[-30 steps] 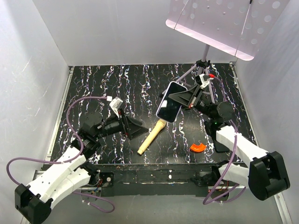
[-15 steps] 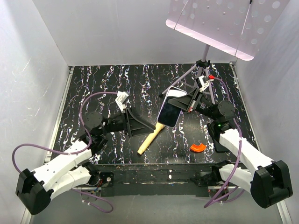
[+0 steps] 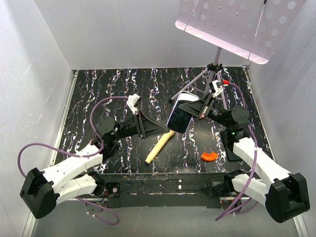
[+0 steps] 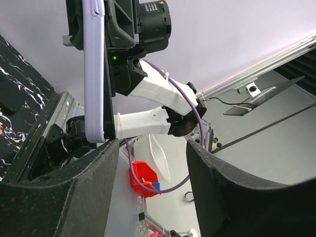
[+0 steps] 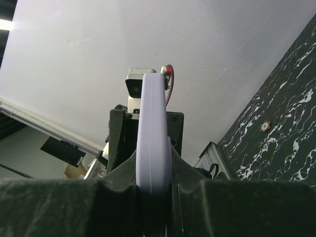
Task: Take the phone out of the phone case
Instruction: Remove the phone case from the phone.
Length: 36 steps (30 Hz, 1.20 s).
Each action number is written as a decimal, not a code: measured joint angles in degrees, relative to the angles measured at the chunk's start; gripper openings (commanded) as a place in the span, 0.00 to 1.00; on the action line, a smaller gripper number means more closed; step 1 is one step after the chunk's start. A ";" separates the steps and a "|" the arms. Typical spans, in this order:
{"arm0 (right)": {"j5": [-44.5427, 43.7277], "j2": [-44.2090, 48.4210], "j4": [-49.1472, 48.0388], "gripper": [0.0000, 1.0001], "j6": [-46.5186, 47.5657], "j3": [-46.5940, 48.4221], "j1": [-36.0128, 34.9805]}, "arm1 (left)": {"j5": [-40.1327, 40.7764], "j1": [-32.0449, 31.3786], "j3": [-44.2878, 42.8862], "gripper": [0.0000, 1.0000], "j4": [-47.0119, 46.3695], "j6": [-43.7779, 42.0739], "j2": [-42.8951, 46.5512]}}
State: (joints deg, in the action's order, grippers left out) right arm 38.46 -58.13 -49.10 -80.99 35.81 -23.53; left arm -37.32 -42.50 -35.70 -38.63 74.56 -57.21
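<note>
Precariously, right end effector [image 3: 193, 107] grips the phone case [image 5: 153, 148] mid-frame.
Left end effector [image 3: 162, 129] gapes empty beside its lower edge; a skewed pinch could twist the phone [image 3: 179, 117] loose.

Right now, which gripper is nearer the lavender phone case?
Right. The right gripper is clamped on the phone case; the left gripper, jaws parted, sits just off its lower end.

top of phone case [image 4: 94, 74] in frame
</note>
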 measured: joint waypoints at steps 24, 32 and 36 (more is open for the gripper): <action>-4.74 1.09 6.43 0.01 6.67 0.85 -1.53 | 1.70 -0.44 -8.92 0.27 6.97 -4.90 -10.86; -4.24 -0.04 22.71 0.42 14.32 8.98 -3.32 | -1.53 0.57 -9.42 0.00 5.70 -5.16 -13.35; -1.29 0.09 29.09 0.73 20.15 10.97 -5.57 | 0.28 0.59 -8.74 0.00 6.21 -5.14 -11.37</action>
State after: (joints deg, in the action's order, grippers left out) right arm 37.17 -58.04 -20.01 -60.84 46.78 -29.10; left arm -37.04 -41.91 -44.45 -32.42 69.43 -68.58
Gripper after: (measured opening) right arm 0.562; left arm 0.086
